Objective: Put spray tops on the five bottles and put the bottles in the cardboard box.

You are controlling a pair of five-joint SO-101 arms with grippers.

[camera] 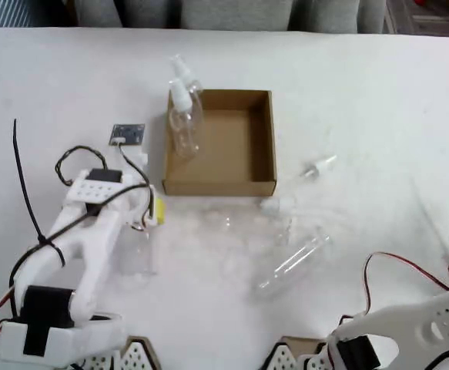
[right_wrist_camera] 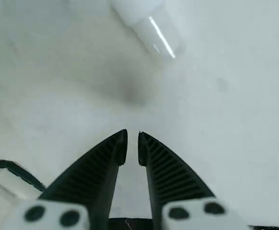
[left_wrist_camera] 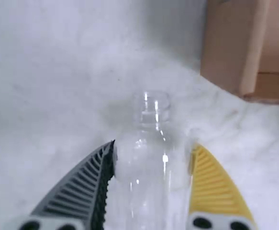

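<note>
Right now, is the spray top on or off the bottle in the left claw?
Off. The bottle in the left claw shows a bare, open neck with no top on it.

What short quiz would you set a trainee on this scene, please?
1. How many topped bottles stand at the cardboard box's wall on the left arm's side?
2. Where is the lying bottle? A: inside the box; B: on the table; C: on the floor.
3. True or false: the gripped bottle in the left gripper already wears a spray top.
Key: 1 two; 2 B; 3 false.
</note>
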